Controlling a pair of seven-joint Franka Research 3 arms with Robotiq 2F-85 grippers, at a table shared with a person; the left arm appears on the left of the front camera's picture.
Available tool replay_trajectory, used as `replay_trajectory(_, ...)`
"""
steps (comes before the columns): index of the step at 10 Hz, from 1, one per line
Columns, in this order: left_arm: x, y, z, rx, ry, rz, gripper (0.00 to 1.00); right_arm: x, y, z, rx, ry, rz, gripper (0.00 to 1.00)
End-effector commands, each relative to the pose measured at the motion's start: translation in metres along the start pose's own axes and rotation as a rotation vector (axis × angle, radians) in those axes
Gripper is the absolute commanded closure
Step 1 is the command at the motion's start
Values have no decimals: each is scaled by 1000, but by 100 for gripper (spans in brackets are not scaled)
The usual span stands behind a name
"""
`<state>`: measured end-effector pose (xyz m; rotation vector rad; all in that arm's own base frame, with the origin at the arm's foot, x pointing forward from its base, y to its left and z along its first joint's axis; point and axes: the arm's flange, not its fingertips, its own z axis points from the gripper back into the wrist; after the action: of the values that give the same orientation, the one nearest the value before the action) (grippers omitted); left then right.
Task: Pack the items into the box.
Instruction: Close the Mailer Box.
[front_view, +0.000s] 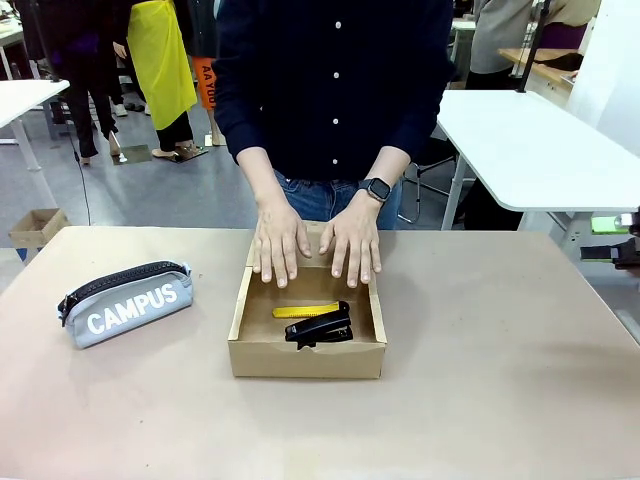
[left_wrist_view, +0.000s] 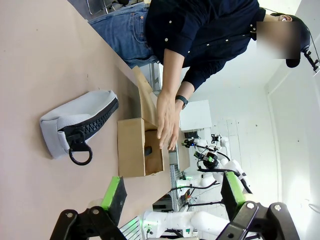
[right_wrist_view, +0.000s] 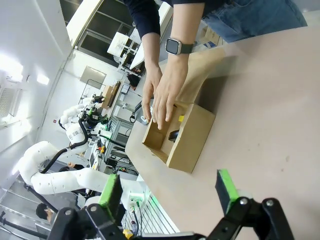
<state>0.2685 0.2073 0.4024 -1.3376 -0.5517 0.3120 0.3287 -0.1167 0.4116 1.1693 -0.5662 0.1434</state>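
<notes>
The left gripper (left_wrist_view: 172, 196), black with green pads, is held spread wide above the table, with nothing between its fingers. The right gripper (right_wrist_view: 169, 192) is likewise seen wide apart and empty. From each of them the plain brown cardboard box (front_view: 305, 360) is found ahead and well apart, at the middle of the table. Neither arm can be judged clearly the nearer.

Inside the box the small black stapler (front_view: 320, 327) is laid just beside the slim yellow utility knife (front_view: 305, 311), with the knife on the far side. Both long axes are set across the table, from the robot's left to its right.

The hinged lid flap (left_wrist_view: 144, 95) is joined to the box's far edge and is leaned back toward the person. It is covered by the person's right hand (front_view: 280, 245) and left hand (front_view: 352, 245), which are held in the air above the box side by side.

With both items in, closing is judged to be what remains. The flap would have to be swung from the far edge toward the robot's side, and the hands are far nearer to it than either gripper.

The grey zip pouch printed "CAMPUS" (front_view: 125, 305) is left well apart, to the robot's left of the box.
</notes>
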Motion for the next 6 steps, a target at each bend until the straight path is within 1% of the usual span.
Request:
replay_trajectory(1,0,0,0,0,0,0,0,0,0,0,0,0,0,0)
replay_trajectory(2,0,5,-19,-4,121,61,0,2,-9,-17,-14,1,-29,0)
replay_trajectory(3,3,12,-47,4,138,112,0,7,-21,-45,-20,41,-53,0)
replay_trajectory(4,3,17,-82,-20,206,175,0,15,-31,-79,-5,61,-65,0)
replay_trajectory(5,1,21,-120,1,192,202,0,22,-40,-116,0,102,-83,0)
replay_trajectory(6,-5,21,-152,-20,294,253,0,25,-44,-147,42,129,-116,0)
